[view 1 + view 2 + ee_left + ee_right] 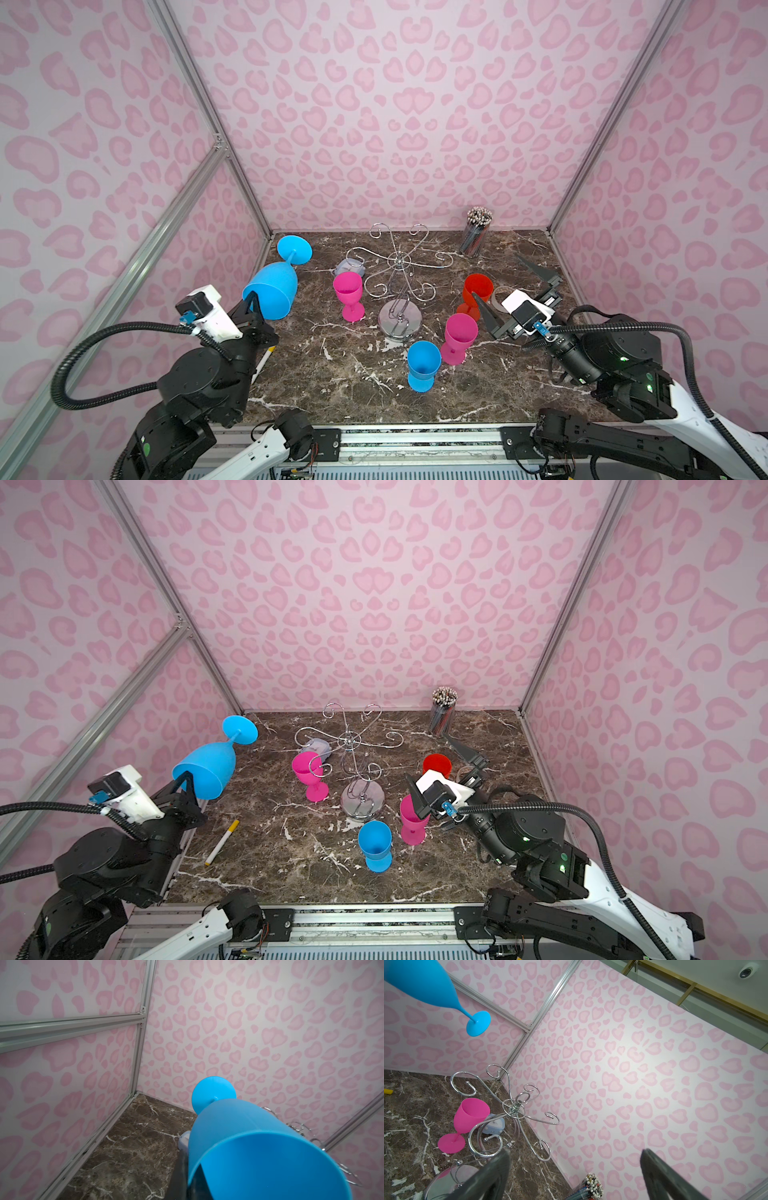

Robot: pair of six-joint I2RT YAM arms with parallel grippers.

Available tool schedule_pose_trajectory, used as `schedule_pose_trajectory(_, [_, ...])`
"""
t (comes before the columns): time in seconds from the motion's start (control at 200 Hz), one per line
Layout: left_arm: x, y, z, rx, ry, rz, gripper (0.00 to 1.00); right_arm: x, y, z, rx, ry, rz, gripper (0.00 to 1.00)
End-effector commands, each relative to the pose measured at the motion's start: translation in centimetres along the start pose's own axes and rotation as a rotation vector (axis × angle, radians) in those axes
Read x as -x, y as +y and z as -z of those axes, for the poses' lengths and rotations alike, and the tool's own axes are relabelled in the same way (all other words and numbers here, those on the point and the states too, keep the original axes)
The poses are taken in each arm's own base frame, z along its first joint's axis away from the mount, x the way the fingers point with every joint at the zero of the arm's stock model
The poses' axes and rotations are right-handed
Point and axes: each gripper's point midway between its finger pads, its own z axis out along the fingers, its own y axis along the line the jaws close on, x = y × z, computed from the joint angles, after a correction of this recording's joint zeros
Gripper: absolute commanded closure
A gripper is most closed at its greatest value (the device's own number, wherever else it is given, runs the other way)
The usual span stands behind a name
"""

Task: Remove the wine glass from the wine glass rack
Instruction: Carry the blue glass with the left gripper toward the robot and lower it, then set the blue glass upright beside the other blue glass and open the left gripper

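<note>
A blue wine glass (pixel 270 293) (pixel 208 766) hangs tilted in the air at the left, its foot toward the back left corner. My left gripper (pixel 251 300) (pixel 188 1180) is shut on its rim, one finger inside the bowl (pixel 249 1147) and one outside. The wine glass rack (pixel 399 266) (pixel 351 742) (pixel 515 1105) stands mid-table on its round mirror base (pixel 400 321), with no glass on its scroll arms. My right gripper (pixel 498 276) (pixel 575 1151) is open and empty, right of the rack.
On the marble table (pixel 332 395) stand two pink glasses (pixel 348 291) (pixel 460 332), a blue one (pixel 423 361) and a red one (pixel 477 289). A cup of pencils (pixel 477 235) is at the back right. A marker (pixel 222 841) lies front left, a small pale object (pixel 349 266) behind the pink glass.
</note>
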Motion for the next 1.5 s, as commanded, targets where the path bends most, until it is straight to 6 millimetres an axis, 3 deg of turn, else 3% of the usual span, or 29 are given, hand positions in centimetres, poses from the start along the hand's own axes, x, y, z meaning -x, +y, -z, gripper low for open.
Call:
schedule_pose_trajectory(0.0, [-3.3,1.7,-0.5,0.110,0.089,-0.093,0.96,0.3,-1.0,0.2,-0.043,-0.009,-0.030,0.01])
schedule_pose_trajectory(0.29, [-9.9,0.3,-2.1,0.151,0.350,-0.241,0.96,0.1,-1.3,0.5,-0.051,-0.006,-0.045,0.01])
schedule_pose_trajectory(0.65, [-19.4,-4.5,-2.4,-0.024,0.707,-0.230,0.96,-0.2,-1.7,1.4,-0.056,-0.007,-0.074,0.01])
schedule_pose_trajectory(0.795, [-22.1,-6.3,-2.2,-0.081,0.837,-0.247,0.97,-0.5,-1.5,1.6,-0.048,0.001,-0.082,0.01])
schedule_pose_trajectory(1.11, [-25.5,-8.2,-1.6,-0.141,1.024,-0.318,0.97,-0.9,-1.6,2.1,-0.050,0.006,-0.094,0.01])
schedule_pose_trajectory(1.495, [-26.2,-7.5,-1.4,-0.106,1.108,-0.434,0.97,-1.5,-1.1,2.2,-0.035,0.028,-0.103,0.01])
